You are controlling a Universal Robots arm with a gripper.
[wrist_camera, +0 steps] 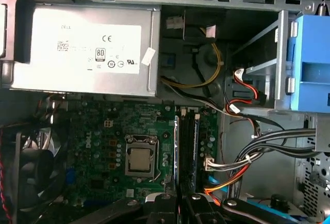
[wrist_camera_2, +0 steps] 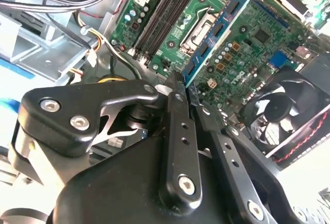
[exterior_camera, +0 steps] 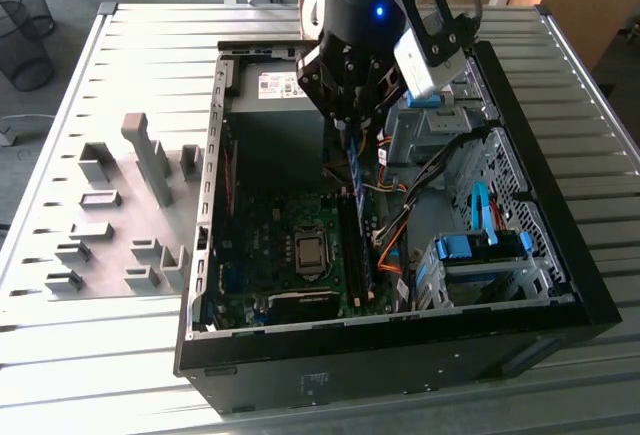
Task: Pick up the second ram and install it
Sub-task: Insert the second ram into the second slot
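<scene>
My pincer point(exterior_camera: 352, 127) hangs over the open computer case point(exterior_camera: 560, 285), which lies on its side on the slatted metal table point(exterior_camera: 150, 65). My fingers point(wrist_camera_2: 178, 131) are clamped on the ram point(wrist_camera_2: 219, 28), a thin blue stick with a row of dark chips. In the exterior view the ram point(exterior_camera: 354, 177) hangs edge-down below my pincer, reaching toward the motherboard point(exterior_camera: 265, 245) and in line with the long memory slots point(exterior_camera: 358, 255). Whether its lower edge touches a slot, I cannot tell. In the second wrist view it runs out from between my fingers across the green board, passing beside the square processor socket point(wrist_camera_2: 198, 26). In the first wrist view its thin edge point(wrist_camera: 177, 152) stands just beside the dark slots point(wrist_camera: 190, 147), with the socket point(wrist_camera: 140, 160) to one side.

The power supply point(wrist_camera: 82, 46) sits at the case's far end and carries a white label point(wrist_camera: 98, 49) with certification marks and small print that I leave unread. A fan point(wrist_camera_2: 289, 110) sits by the board's edge. Blue drive brackets point(exterior_camera: 480, 245) fill the bay on the exterior view's right. Grey fixture blocks point(exterior_camera: 130, 205) stand on the table on the exterior view's left.
</scene>
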